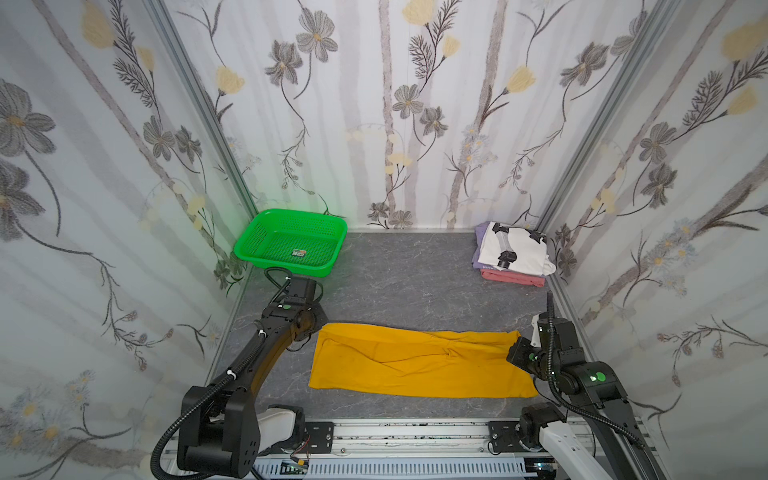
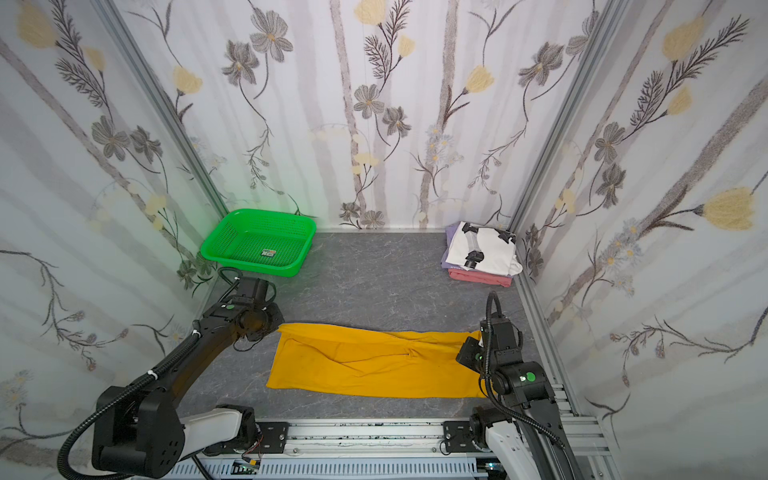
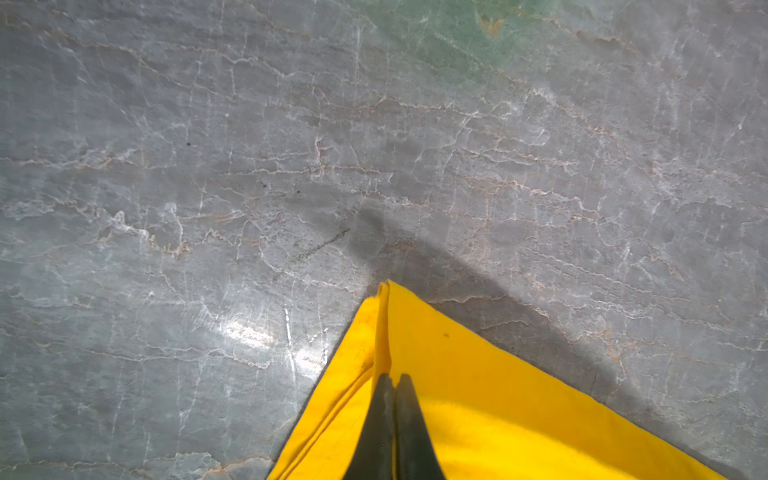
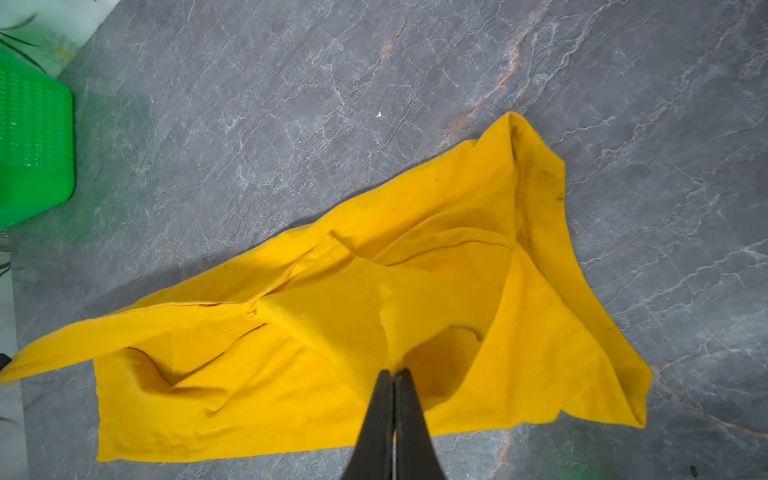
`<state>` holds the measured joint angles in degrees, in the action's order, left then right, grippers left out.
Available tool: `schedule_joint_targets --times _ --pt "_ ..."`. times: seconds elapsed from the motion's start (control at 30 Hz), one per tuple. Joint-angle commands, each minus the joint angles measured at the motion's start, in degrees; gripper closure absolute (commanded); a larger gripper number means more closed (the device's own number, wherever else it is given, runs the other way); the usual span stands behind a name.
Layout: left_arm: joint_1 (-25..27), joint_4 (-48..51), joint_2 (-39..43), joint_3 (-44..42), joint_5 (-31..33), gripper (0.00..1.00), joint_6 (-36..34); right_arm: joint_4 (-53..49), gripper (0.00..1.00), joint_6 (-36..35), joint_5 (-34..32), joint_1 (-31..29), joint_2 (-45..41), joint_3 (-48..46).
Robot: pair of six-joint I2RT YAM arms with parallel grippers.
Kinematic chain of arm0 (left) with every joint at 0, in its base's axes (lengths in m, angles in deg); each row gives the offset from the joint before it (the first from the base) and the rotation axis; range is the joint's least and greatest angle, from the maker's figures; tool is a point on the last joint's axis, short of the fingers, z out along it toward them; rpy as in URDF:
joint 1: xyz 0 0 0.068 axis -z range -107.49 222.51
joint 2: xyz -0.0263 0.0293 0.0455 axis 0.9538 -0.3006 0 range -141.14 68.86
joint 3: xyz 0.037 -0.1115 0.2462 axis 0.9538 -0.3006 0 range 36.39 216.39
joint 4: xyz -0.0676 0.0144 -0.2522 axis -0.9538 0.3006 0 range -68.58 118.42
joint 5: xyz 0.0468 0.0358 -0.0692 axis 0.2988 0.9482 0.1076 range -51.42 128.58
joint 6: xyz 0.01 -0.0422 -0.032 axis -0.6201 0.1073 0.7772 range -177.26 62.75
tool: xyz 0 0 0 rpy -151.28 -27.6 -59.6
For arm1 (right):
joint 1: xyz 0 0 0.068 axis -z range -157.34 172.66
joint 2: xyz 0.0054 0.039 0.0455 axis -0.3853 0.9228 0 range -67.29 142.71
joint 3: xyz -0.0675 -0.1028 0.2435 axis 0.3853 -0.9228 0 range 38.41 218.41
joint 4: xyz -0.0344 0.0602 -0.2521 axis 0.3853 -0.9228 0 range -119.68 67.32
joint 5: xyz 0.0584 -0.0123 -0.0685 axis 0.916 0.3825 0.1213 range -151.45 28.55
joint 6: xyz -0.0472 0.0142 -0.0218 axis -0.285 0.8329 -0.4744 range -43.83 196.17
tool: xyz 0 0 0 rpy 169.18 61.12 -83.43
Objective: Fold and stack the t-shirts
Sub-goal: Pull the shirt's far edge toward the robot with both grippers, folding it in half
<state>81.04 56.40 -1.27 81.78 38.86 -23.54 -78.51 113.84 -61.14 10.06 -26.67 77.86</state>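
Note:
A mustard-yellow t-shirt [image 1: 419,361] [image 2: 374,361] lies folded into a long band across the near part of the grey table. My left gripper [image 3: 394,376] is shut on its far left corner, and a pinched ridge of the yellow cloth [image 3: 478,395] runs out from the tips. At the far right corner of the yellow t-shirt [image 4: 374,291], my right gripper [image 4: 395,370] is shut on a gathered bit of cloth. In both top views the fingertips are hidden under the wrists. Three folded t-shirts are stacked at the back right: white printed [image 1: 515,249] on top, lavender [image 1: 480,249], salmon-pink [image 1: 513,278] at the bottom.
A green perforated basket [image 1: 245,253] [image 4: 33,145] stands at the back left, just beyond the left wrist, with only a small label in it. Flowered walls close in three sides. An aluminium rail [image 1: 415,432] runs along the near edge.

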Motion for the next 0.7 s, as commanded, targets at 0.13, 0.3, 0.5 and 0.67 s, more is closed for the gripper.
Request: schedule_joint_targets --times 0.13,0.3,0.5,0.67 --pt "-0.27 0.53 2.36 -3.39 1.99 1.0 3.45 -6.35 1.0 3.27 -5.77 -1.67 -0.94 1.78" --pt "-0.34 0.58 3.4 -5.03 1.49 1.0 4.14 -10.31 1.0 1.72 -8.57 -1.73 0.23 6.43" --pt "-0.41 1.95 4.62 -5.82 2.38 1.0 4.13 -12.91 1.0 0.04 -9.06 -2.08 1.3 7.94" --pt "-0.45 2.54 5.86 -6.19 2.64 1.0 3.3 -11.77 1.0 -0.87 -6.51 -2.76 2.3 6.47"
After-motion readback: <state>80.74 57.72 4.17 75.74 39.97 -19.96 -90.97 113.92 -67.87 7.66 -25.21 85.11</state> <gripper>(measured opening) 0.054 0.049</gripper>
